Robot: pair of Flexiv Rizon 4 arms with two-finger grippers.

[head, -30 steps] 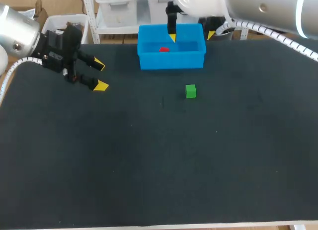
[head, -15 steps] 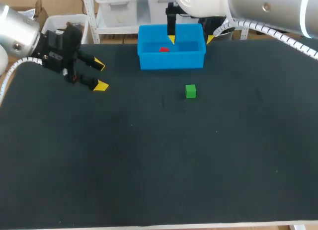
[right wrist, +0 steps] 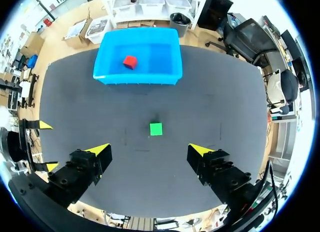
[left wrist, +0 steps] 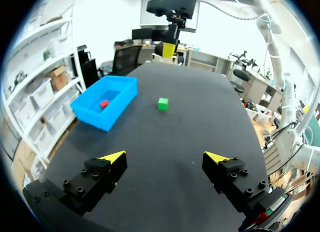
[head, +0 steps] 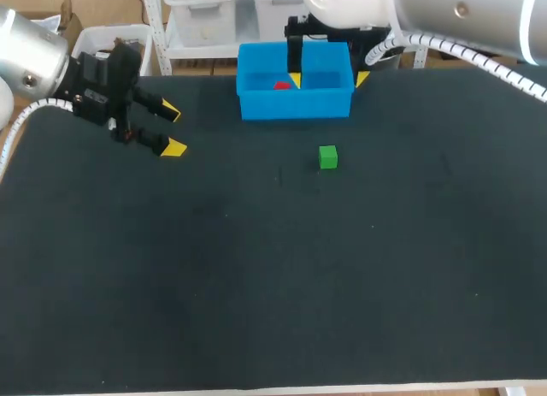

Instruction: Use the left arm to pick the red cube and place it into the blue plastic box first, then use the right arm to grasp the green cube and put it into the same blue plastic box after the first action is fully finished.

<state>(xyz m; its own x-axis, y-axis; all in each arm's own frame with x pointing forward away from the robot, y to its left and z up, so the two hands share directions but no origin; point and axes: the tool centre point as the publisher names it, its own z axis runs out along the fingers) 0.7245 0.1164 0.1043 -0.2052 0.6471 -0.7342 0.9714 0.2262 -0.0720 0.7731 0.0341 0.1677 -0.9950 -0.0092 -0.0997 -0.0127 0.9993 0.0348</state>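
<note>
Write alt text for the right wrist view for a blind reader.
The green cube sits on the dark table ahead of the right gripper, whose fingers are open and empty. Beyond it, the red cube lies inside the blue plastic box.

The left arm (head: 26,58) and the right arm (head: 453,15) are smooth silver-grey cylinders, each trailed by a white ribbed cable hose (head: 479,64). The left gripper (head: 172,130) and the right gripper (right wrist: 150,150) are matte black. Their blocky fingers (left wrist: 95,179) are studded with recessed screws and capped by bright yellow wedge tips (left wrist: 114,157).
</note>
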